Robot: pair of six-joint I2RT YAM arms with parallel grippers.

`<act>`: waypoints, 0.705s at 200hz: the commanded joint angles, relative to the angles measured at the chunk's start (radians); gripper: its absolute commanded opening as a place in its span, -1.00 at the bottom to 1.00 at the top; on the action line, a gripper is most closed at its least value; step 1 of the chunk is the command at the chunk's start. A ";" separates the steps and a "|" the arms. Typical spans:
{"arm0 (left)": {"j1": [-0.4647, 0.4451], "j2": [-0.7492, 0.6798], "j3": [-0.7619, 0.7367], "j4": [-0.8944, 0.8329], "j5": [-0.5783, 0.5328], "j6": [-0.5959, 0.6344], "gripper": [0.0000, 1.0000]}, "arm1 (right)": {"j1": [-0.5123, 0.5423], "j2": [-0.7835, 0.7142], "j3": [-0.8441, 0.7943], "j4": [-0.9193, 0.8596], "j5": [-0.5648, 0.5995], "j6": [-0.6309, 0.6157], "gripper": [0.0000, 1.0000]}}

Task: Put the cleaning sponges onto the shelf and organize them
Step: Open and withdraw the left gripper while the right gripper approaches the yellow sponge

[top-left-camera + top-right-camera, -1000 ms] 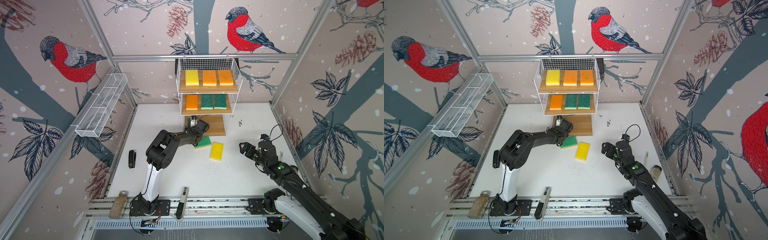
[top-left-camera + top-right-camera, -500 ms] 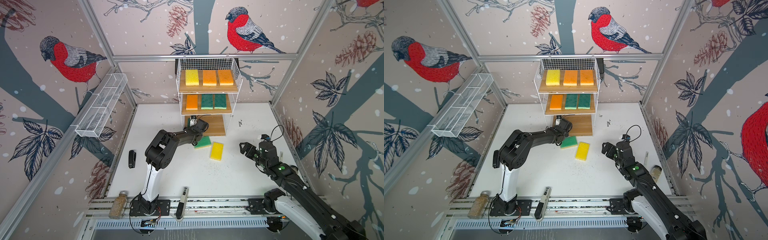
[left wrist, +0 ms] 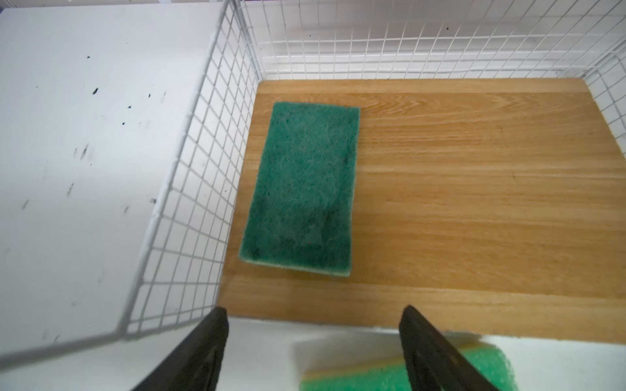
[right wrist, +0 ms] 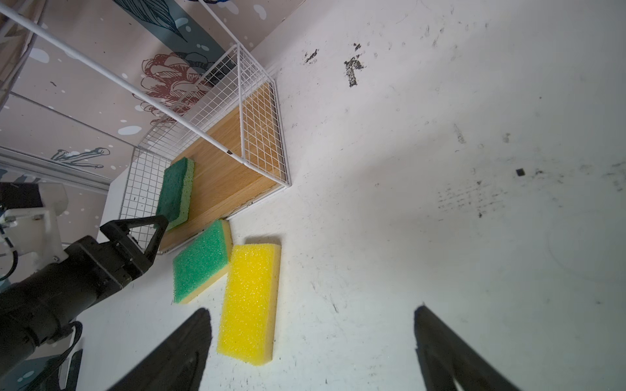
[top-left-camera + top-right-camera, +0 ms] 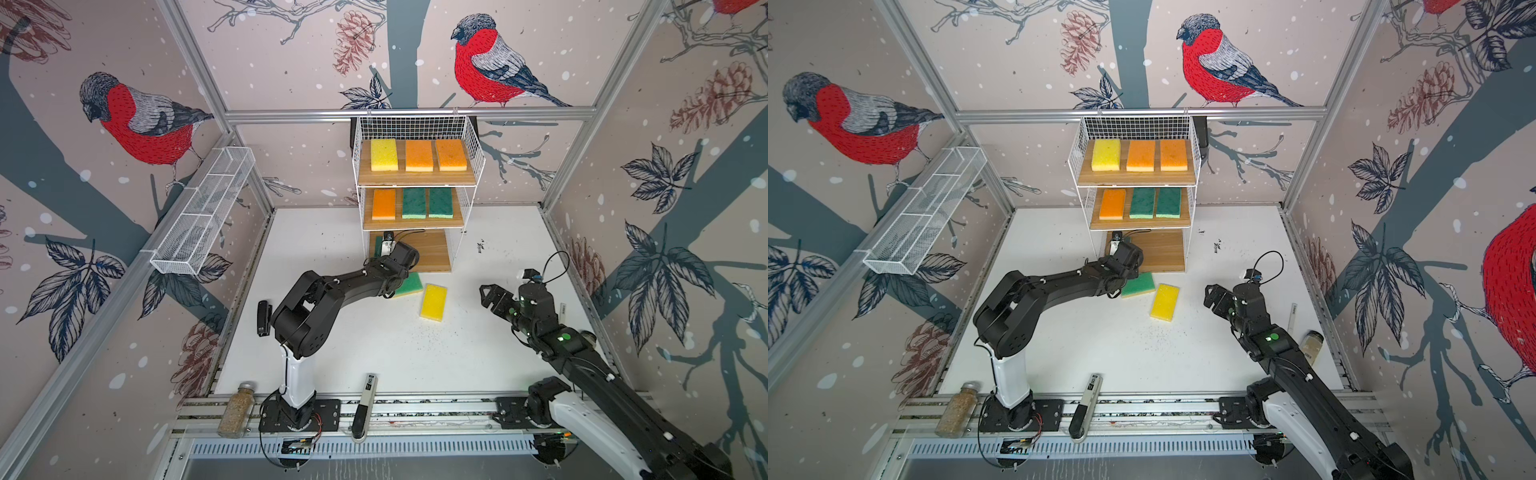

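The shelf stands at the back. Its top board holds a yellow and two orange sponges, its middle board one orange and two green. A dark green sponge lies flat at one side of the bottom board. My left gripper is open and empty just in front of that board. On the table lie a light green sponge and a yellow sponge. My right gripper hangs open and empty beside the yellow one.
A long white mesh basket hangs on the left wall. A black object lies at the table's left edge. A spice jar and a black-and-white tool rest on the front rail. Another jar stands at the right.
My left wrist has shifted very slightly back from the bottom board. The sponges and the right arm have not moved.
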State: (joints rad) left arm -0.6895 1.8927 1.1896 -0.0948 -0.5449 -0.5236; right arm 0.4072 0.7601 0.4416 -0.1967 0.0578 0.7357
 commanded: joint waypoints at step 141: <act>-0.039 -0.603 -0.465 -0.063 0.097 -0.038 0.55 | 0.557 0.364 0.167 -0.035 0.363 0.367 0.78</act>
State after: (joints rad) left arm -0.7292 1.3575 0.7574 -0.1146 -0.4465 -0.5419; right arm 0.9257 1.0523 0.5728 -0.2131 0.3534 1.0187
